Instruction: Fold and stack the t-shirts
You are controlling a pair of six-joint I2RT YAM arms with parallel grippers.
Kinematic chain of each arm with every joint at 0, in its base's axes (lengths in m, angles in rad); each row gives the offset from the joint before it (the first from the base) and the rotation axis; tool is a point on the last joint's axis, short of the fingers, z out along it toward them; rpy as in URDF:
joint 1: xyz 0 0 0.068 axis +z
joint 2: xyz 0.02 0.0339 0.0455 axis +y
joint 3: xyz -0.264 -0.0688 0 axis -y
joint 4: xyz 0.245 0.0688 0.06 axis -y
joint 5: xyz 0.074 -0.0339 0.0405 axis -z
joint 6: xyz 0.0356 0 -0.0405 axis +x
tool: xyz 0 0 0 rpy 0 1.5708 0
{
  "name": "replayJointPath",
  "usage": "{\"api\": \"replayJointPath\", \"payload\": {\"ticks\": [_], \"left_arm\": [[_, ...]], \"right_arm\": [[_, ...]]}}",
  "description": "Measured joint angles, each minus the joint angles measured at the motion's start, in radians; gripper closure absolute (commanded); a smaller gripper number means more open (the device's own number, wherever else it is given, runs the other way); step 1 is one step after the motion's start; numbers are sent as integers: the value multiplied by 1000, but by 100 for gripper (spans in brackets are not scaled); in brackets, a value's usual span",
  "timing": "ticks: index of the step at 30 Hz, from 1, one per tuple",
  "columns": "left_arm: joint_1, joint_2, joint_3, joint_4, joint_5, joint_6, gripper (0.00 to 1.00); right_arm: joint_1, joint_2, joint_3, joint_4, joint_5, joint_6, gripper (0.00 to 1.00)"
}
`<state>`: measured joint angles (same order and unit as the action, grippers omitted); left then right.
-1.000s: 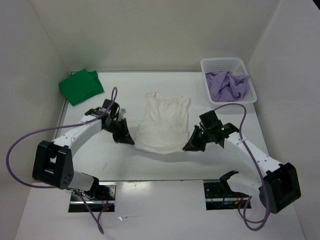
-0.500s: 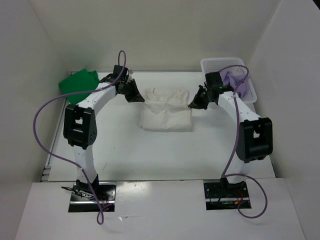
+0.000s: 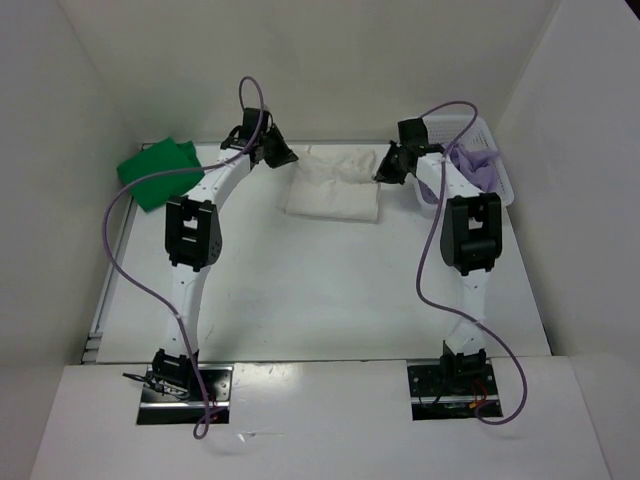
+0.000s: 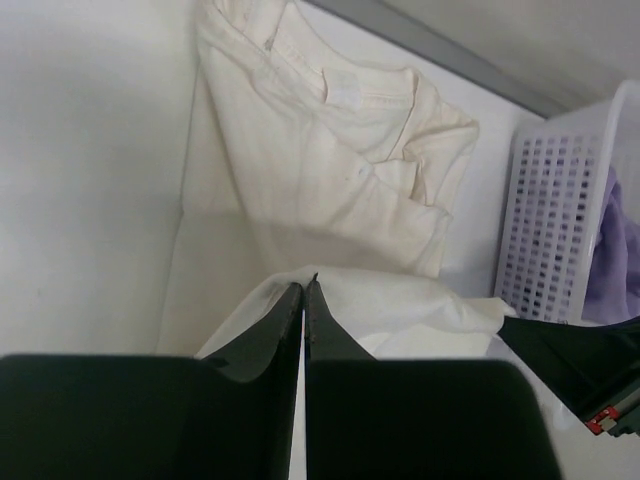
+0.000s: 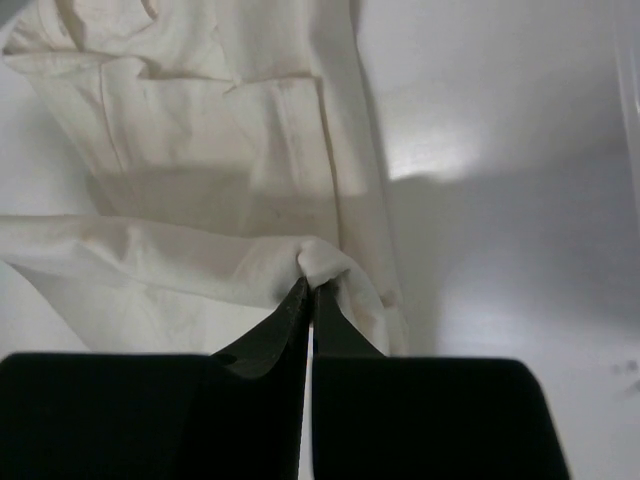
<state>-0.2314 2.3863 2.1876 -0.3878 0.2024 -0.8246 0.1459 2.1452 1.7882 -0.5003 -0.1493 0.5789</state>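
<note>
I count three t-shirts, one basket and two arms. The green t-shirt (image 3: pixel 158 172) lies folded at the far left corner; the lavender t-shirt (image 3: pixel 482 170) is heaped in the white basket (image 3: pixel 478 122) at the far right; the cream-white t-shirt (image 3: pixel 335 190) lies between them, close to the far edge of the table (image 3: pixel 320 290). Both arms are stretched out long toward the back wall. The left gripper (image 4: pixel 304 290), jaws almost together, pinches the cream shirt's left hem; the right gripper (image 5: pixel 308 290), closed tight, holds a bunch of its right hem. A broad table surface lies between this shirt and the arm bases.
</note>
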Motion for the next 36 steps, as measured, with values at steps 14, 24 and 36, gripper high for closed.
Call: {"api": "replayJointPath", "payload": {"ticks": [14, 24, 36], "left_arm": [[3, -576, -809, 170, 91, -34, 100], [-13, -1164, -1443, -70, 188, 40, 100], [-109, -1155, -1164, -433, 187, 111, 100]], "right_arm": [[100, -300, -335, 22, -29, 40, 100], [290, -943, -1040, -55, -149, 219, 100], [267, -1141, -1010, -323, -254, 277, 100]]}}
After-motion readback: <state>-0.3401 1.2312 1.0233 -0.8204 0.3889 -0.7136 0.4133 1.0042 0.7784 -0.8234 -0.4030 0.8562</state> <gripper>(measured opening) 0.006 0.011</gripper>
